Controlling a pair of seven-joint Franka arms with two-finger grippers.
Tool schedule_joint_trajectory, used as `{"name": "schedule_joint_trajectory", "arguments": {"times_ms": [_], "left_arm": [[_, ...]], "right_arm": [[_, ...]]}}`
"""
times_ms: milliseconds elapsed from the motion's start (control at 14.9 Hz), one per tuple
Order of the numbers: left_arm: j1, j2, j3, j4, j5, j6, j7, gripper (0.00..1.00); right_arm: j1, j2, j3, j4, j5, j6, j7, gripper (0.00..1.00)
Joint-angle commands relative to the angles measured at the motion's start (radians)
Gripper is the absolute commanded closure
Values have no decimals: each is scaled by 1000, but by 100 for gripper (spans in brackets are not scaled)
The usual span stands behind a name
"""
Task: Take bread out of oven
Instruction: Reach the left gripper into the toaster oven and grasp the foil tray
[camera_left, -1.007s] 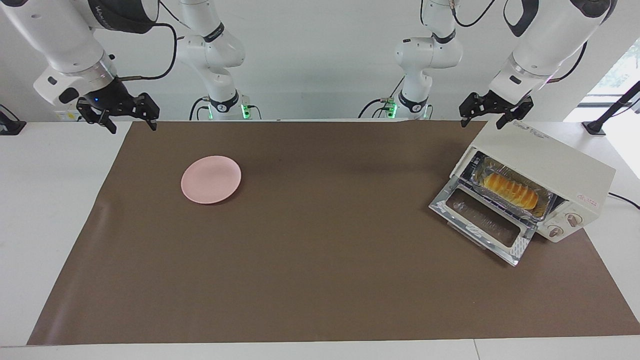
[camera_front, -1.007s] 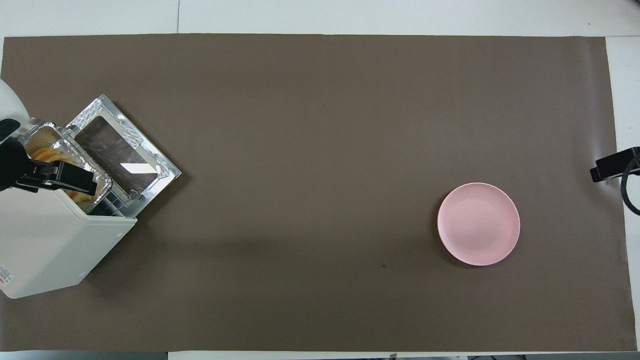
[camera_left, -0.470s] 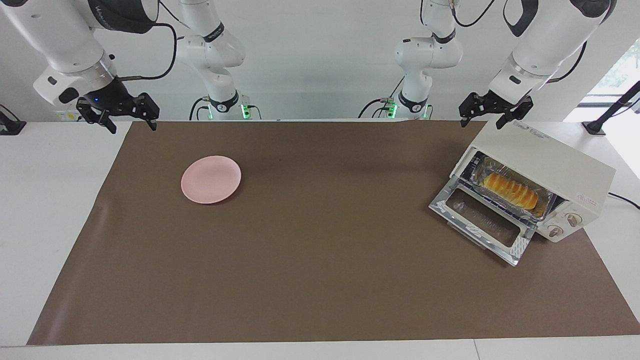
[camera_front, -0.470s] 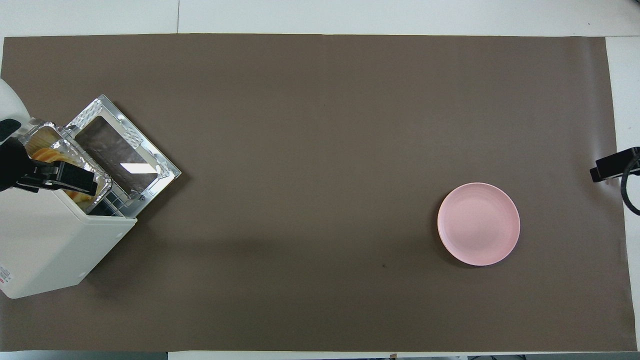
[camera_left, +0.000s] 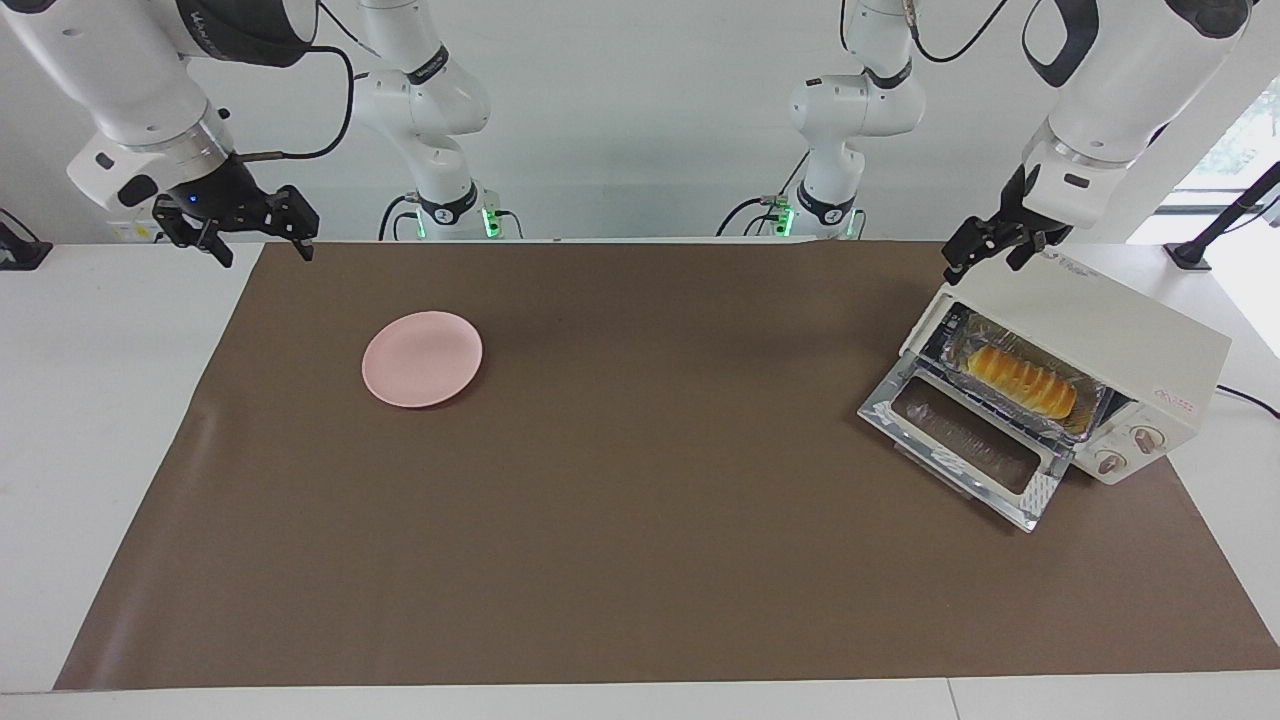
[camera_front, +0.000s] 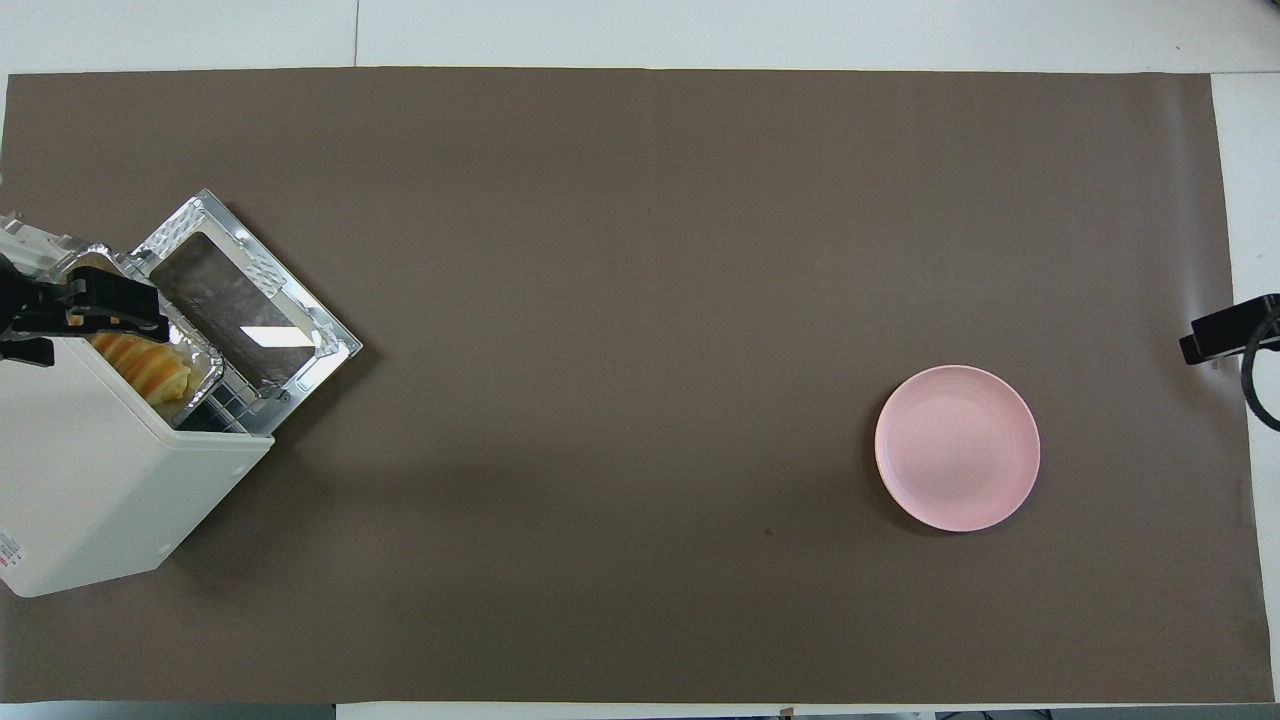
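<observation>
The cream-white oven (camera_left: 1100, 310) stands at the left arm's end of the table with its glass door (camera_left: 960, 450) dropped open. The golden ridged bread (camera_left: 1022, 380) lies in a silver foil tray (camera_left: 962, 342) on the rack inside; part of it also shows in the overhead view (camera_front: 140, 358). My left gripper (camera_left: 985, 257) is open and empty, hanging over the oven's top edge above the door opening and touching nothing. My right gripper (camera_left: 262, 248) is open and empty, waiting over the table's edge at the right arm's end.
A round pink plate (camera_left: 422, 358) lies on the brown mat (camera_left: 640, 520) toward the right arm's end. The open door (camera_front: 240, 300) juts from the oven's front onto the mat. A black stand (camera_left: 1215, 235) is near the oven.
My left gripper has turned and shifted a little over the oven's top, uncovering more of the bread in the overhead view. The right arm, bread, oven and plate have not moved.
</observation>
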Motion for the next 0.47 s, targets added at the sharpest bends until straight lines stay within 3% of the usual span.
{"name": "schedule_joint_trajectory", "arguments": {"times_ms": [0, 134, 403], "left_arm": [[-41, 220, 14, 223, 27, -21, -178, 0], [-45, 301, 12, 279, 131, -5, -278, 0], [-38, 282, 42, 169, 266, 57, -315, 0]], "right_arm": [[-7, -15, 6, -12, -7, -6, -21, 0], [-9, -15, 6, -13, -7, -6, -21, 0], [-7, -15, 6, -12, -7, -6, -21, 0]]}}
